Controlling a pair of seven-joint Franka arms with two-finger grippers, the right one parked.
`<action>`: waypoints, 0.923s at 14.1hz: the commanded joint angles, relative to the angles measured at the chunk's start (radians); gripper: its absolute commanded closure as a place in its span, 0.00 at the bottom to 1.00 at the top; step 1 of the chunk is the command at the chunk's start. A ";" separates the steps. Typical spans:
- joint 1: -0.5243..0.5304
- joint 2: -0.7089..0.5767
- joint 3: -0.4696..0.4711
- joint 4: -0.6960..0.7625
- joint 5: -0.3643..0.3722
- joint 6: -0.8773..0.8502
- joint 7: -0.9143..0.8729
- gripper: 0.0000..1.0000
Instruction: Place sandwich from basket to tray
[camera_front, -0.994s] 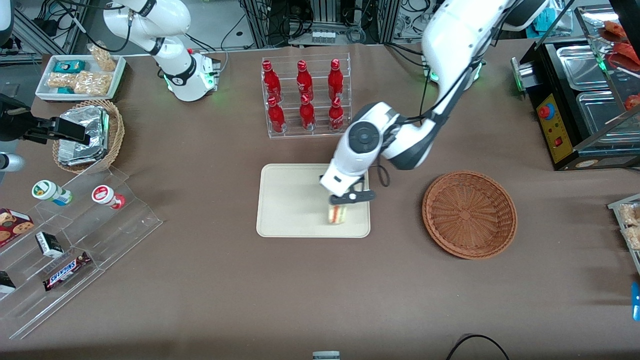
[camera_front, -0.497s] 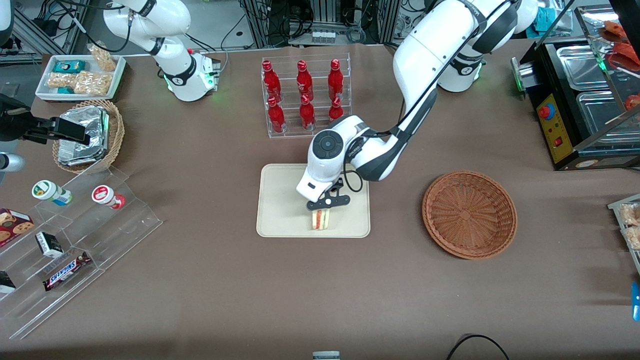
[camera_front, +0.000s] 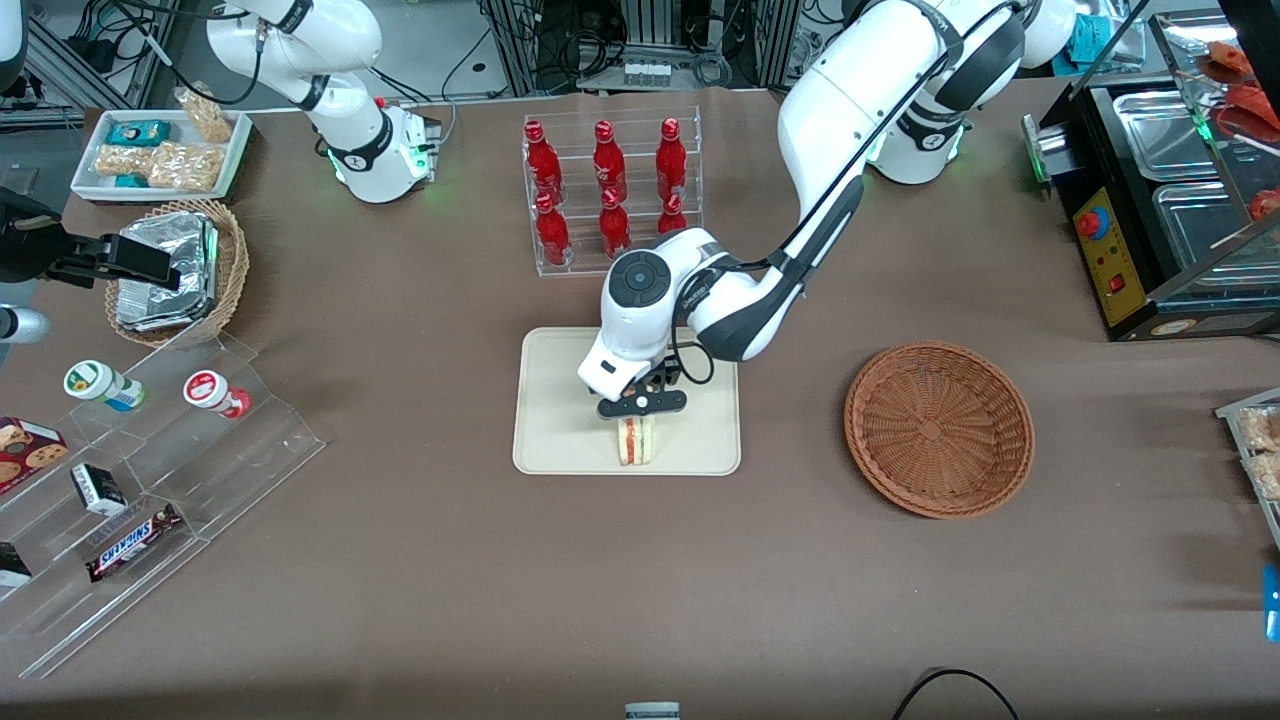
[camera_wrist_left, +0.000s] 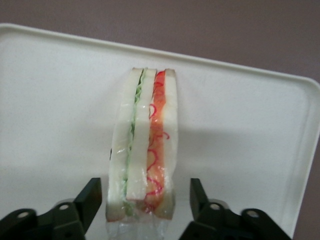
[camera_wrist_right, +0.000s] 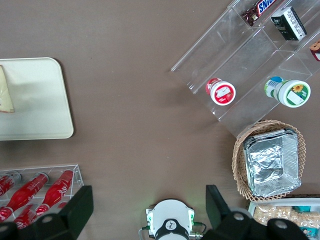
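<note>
While the front view hides them, the gripper's (camera_wrist_left: 144, 207) fingers (camera_wrist_left: 90, 197) stand spread beside the sandwich (camera_wrist_left: 145, 165) on the tray (camera_wrist_left: 50, 100).

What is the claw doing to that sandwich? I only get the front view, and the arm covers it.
Observer: The wrist camera shows the claw open over the tray. It has a finger on each side of the sandwich, with a gap to the bread on both sides.
Visitor: What's inside it? I just see a red stripe.
Observer: Up close, there is also a thin green layer, with a slice of bread between it and the red one.
</note>
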 joint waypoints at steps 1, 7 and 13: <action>0.018 -0.041 0.018 0.026 0.022 -0.054 -0.018 0.00; 0.168 -0.283 0.009 -0.035 0.007 -0.278 0.006 0.00; 0.375 -0.498 0.015 -0.078 -0.183 -0.635 0.466 0.00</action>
